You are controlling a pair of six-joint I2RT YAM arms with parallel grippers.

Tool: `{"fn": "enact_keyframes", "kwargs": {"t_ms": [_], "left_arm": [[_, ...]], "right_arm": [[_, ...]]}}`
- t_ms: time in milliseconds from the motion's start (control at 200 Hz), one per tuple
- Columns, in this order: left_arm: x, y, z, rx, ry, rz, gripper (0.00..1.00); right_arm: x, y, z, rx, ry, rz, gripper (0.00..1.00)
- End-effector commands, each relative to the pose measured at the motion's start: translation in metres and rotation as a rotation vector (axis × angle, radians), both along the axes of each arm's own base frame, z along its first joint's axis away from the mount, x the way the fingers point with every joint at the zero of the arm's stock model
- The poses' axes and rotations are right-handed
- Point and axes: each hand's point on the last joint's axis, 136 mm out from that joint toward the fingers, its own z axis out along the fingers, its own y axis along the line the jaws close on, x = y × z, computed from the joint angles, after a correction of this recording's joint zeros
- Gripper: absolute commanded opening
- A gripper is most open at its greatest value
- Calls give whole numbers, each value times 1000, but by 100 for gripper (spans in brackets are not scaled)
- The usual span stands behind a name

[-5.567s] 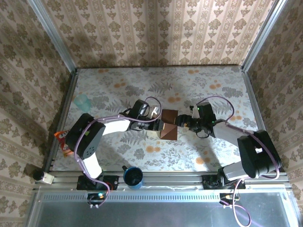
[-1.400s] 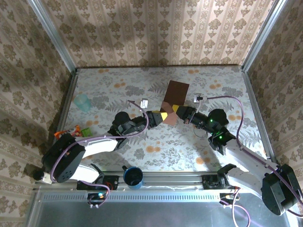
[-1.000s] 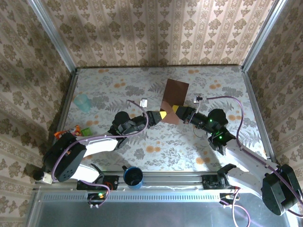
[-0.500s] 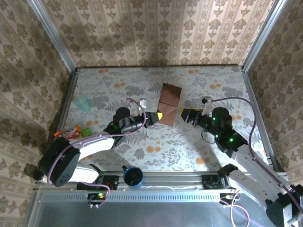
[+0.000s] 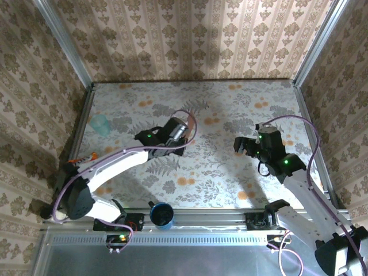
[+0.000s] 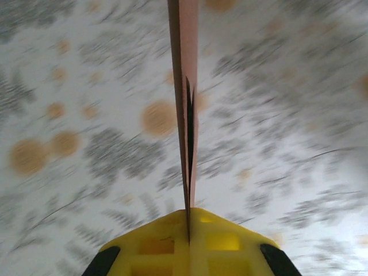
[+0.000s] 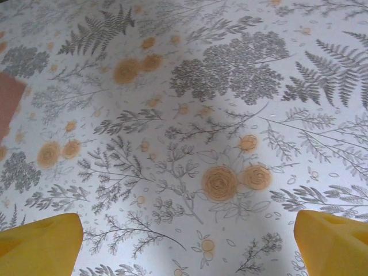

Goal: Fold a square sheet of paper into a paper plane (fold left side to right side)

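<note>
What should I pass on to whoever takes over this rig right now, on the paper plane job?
Tools: the left tool is shut on the folded paper sheet, which is held edge-on to its wrist camera with the table behind it. The right tool is open and holds nothing, off to the right of the paper.
Done: the paper's edge shows layers, so some folding is made.
Left: that view is blurred, so check the shape, then finish the folds to a pointed plane.

The square sheet of paper (image 7: 8,100) is cut by the frame edge; the tablecloth (image 6: 86,144) is blurred
</note>
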Motion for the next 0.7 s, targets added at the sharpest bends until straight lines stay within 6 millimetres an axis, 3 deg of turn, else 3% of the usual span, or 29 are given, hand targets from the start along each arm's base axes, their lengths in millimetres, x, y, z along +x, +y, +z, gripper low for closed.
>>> {"fn": "enact_keyframes", "kwargs": {"t_ms": [0,375,695], "left_arm": [[-2,59,-9,433,-60,88,0],[-14,32,-59,698,-31,118,0],[-28,-42,-104,552,77,40,0]], "right_arm": [[-5,-14,-6,-37,12,-31,96],[-1,-25,-13,30,22,-60,97],[0,-25,-26,102,58,-47,97]]}}
